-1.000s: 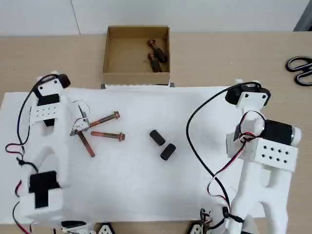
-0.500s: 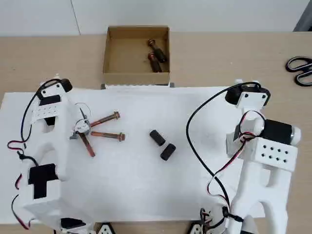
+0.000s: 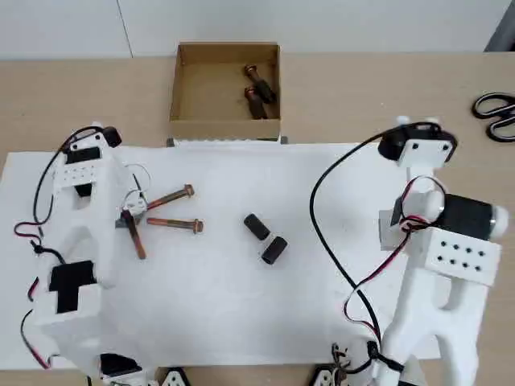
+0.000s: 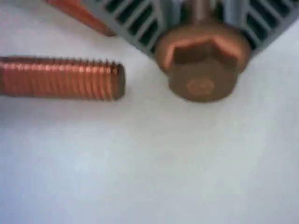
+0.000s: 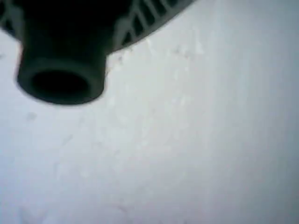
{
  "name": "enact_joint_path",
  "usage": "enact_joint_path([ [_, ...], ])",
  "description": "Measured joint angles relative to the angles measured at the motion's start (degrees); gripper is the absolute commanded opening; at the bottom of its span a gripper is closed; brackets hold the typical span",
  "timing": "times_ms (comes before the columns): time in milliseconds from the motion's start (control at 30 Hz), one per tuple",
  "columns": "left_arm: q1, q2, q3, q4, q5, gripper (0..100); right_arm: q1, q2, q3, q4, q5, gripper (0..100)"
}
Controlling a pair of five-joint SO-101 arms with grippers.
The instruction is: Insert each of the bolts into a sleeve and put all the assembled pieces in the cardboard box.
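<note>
My left gripper (image 3: 129,219) is shut on a copper bolt (image 3: 135,239) that slants down onto the white mat. In the left wrist view the bolt's hex head (image 4: 201,65) sticks out between the ribbed grey fingers (image 4: 135,23). Two loose bolts (image 3: 170,197) (image 3: 175,224) lie just beside it; the threaded end of one (image 4: 60,84) shows close by. My right gripper (image 5: 70,23) is shut on a black sleeve (image 5: 60,77), open end out, above bare mat. Two more sleeves (image 3: 257,227) (image 3: 274,249) lie mid-mat. The cardboard box (image 3: 187,88) holds two assembled pieces (image 3: 259,83) (image 3: 255,103).
The white mat (image 3: 241,314) covers the wooden table; its near and right-of-centre parts are bare. The right arm (image 3: 438,233) stands at the mat's right edge with cables looping beside it. Scissors (image 3: 495,108) lie at the far right of the table.
The left arm has shifted, swinging its held bolt slightly left and steeper. The right arm has moved a little to the right and away from the mat's centre.
</note>
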Motion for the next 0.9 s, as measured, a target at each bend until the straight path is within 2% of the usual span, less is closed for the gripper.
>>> enact_joint_path([
  [233,-0.8,0.6,-20.0,17.8,-0.1,1,0.0,0.0,-9.4,4.1,0.0,0.4],
  [433,-1.0,-0.6,-32.3,19.8,-2.3,0,0.0,-7.4,-11.2,4.6,0.0,0.4],
  [633,1.5,-12.3,-31.0,20.0,-6.8,0,-4.0,-16.3,-9.0,4.6,0.0,0.4],
  [900,9.8,-32.4,-15.8,19.8,-12.3,0,-10.5,-27.2,3.5,2.4,0.0,0.3],
])
